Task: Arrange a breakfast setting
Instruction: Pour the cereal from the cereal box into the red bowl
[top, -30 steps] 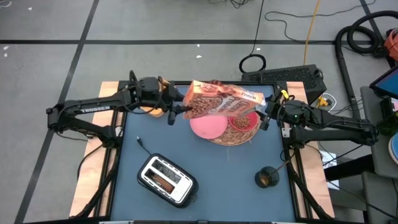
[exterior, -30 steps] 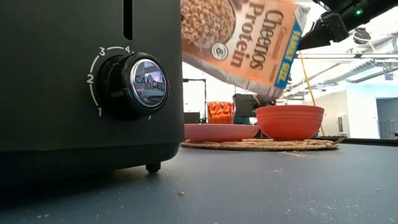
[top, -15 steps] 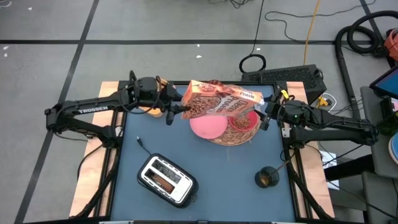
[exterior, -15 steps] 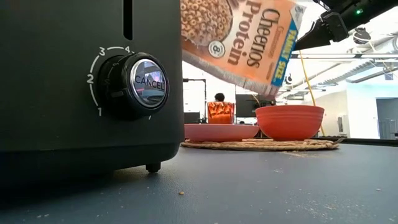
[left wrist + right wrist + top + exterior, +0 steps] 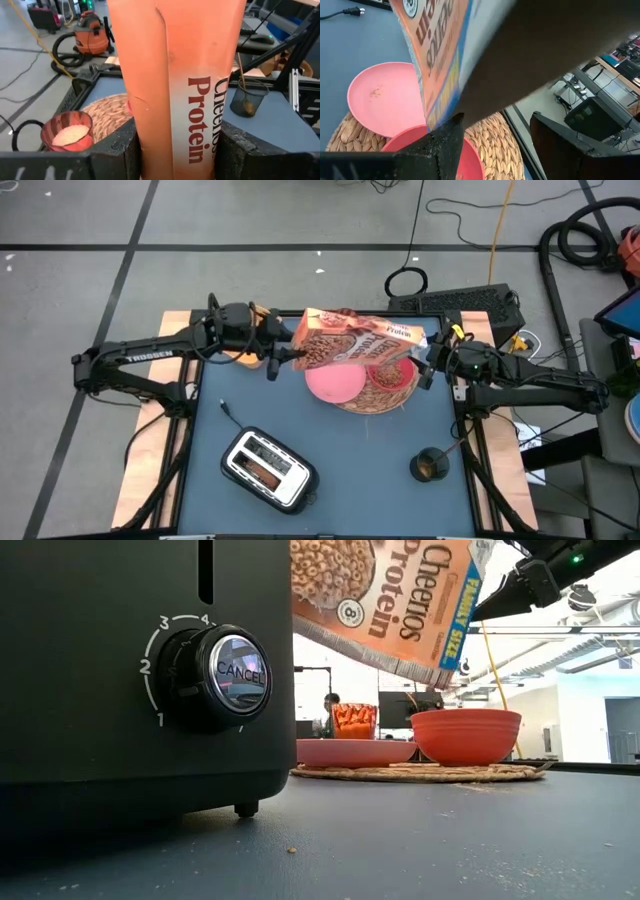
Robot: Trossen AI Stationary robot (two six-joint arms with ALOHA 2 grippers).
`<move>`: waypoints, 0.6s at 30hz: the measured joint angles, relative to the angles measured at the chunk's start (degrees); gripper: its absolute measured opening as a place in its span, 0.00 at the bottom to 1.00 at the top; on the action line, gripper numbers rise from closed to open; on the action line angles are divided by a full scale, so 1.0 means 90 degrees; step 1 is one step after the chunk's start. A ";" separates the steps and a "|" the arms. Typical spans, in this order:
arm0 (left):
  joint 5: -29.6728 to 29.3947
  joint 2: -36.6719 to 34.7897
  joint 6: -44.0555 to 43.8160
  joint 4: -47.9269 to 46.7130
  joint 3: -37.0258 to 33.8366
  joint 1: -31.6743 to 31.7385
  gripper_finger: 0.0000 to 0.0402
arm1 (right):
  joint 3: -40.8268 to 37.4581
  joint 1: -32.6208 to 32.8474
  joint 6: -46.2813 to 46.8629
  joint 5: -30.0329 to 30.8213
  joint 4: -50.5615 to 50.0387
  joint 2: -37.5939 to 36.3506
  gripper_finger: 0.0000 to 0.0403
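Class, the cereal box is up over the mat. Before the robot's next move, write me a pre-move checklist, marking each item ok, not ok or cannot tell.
1. Left pincer clamps the cereal box: ok.
2. Right pincer is at the box's other end: ok; firm hold: cannot tell.
3. Box hangs clear above the red bowl: ok.
4. Bowl and pink plate sit on the straw mat: ok.
5. Bowl already holds cereal: ok.
6. Toaster stands apart from the mat: ok.

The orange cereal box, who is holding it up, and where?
The left pincer clamps the orange cardboard cereal box at its bottom end; the right pincer is at its top end.
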 joint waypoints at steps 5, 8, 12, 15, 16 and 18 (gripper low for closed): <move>0.0000 0.0118 -0.0105 -0.0200 -0.0004 0.0000 0.44 | 0.0000 0.0001 0.0002 0.0000 -0.0002 0.0000 0.53; -0.0002 0.0016 -0.0098 -0.0005 -0.0004 0.0000 0.44 | 0.0000 0.0001 -0.0002 0.0000 0.0001 -0.0002 0.53; -0.0001 0.0018 -0.0077 -0.0113 0.0008 0.0000 0.44 | 0.0000 0.0001 -0.0004 0.0000 -0.0002 -0.0001 0.53; -0.0002 0.0076 -0.0097 -0.0203 0.0005 0.0000 0.44 | 0.0000 0.0001 0.0001 0.0000 -0.0001 -0.0002 0.53; -0.0002 0.0062 -0.0098 -0.0196 0.0005 0.0000 0.44 | 0.0000 -0.0001 0.0001 0.0000 -0.0002 0.0000 0.53; -0.0003 -0.0033 -0.0030 -0.0084 0.0003 0.0000 0.44 | 0.0000 0.0000 0.0003 0.0000 0.0000 0.0000 0.53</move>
